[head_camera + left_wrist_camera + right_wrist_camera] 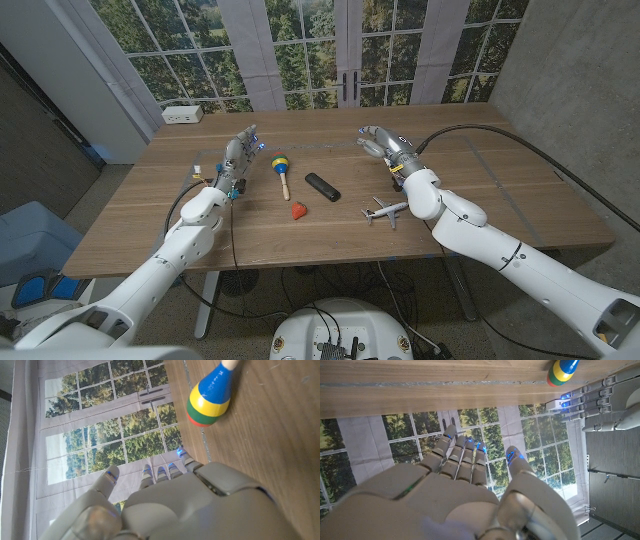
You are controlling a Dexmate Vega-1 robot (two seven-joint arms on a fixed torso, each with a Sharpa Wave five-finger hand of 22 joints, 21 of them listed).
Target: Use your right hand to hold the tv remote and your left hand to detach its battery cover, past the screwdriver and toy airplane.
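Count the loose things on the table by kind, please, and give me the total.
Remote: 1
Toy airplane: 1
Striped maraca-like toy: 1
Small red thing: 1
White power box: 1
Total: 5

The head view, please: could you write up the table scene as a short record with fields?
surface: wooden table
centre: black tv remote, untouched
left of remote: maraca-like toy with striped head and wooden handle
front of remote: small red object
right front: toy airplane
left hand: holds nothing, fingers apart, left of the maraca-like toy
right hand: holds nothing, beyond the airplane
far left corner: white power strip
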